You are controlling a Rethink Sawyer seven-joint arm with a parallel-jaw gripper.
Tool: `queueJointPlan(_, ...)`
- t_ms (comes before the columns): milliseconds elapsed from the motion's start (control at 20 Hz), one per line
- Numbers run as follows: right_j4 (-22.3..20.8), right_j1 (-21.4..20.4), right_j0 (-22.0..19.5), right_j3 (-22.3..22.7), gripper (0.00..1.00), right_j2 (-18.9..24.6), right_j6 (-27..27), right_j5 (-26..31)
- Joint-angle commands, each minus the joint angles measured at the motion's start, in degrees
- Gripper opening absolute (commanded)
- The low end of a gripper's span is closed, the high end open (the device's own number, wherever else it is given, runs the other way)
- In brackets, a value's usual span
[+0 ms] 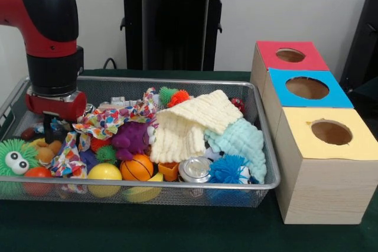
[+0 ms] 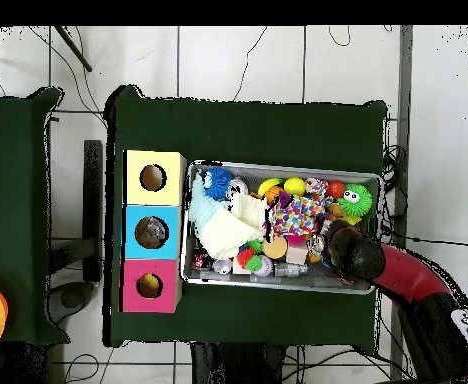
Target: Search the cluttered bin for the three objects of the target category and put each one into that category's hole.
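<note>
One large shallow silver wire-mesh bin (image 1: 260,140) with a rounded metal rim sits on the dark green table cloth (image 1: 177,228), heaped with toys and cloths; its long axis runs across the front view, parallel to the table's near edge. Within it, from the box end outward: a pale blue knitted cloth (image 1: 242,143), a cream waffle-weave cloth (image 1: 189,125), a small orange basketball (image 1: 137,168), a yellow ball (image 1: 104,172) and a green spiky ball with googly eyes (image 1: 15,157) at the opposite end.

The red and black arm's gripper (image 1: 54,123) is down inside the bin at that opposite end — the end farthest from the boxes; its fingers are buried among the clutter beside a multicoloured patterned cloth (image 1: 112,119), so I cannot tell how far they stand apart or whether anything is held.

Three wooden boxes stand just beside the bin's other short end — red top (image 1: 292,56), blue top (image 1: 307,88), yellow top (image 1: 331,133); each has a round hole. Judgement: any delivery must travel the bin's whole length.
</note>
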Motion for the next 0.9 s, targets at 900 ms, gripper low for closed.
queueJointPlan(900, 0.2, 3.2, -1.5, -6.1, 1.00, 7.1, -2.6, 9.2)
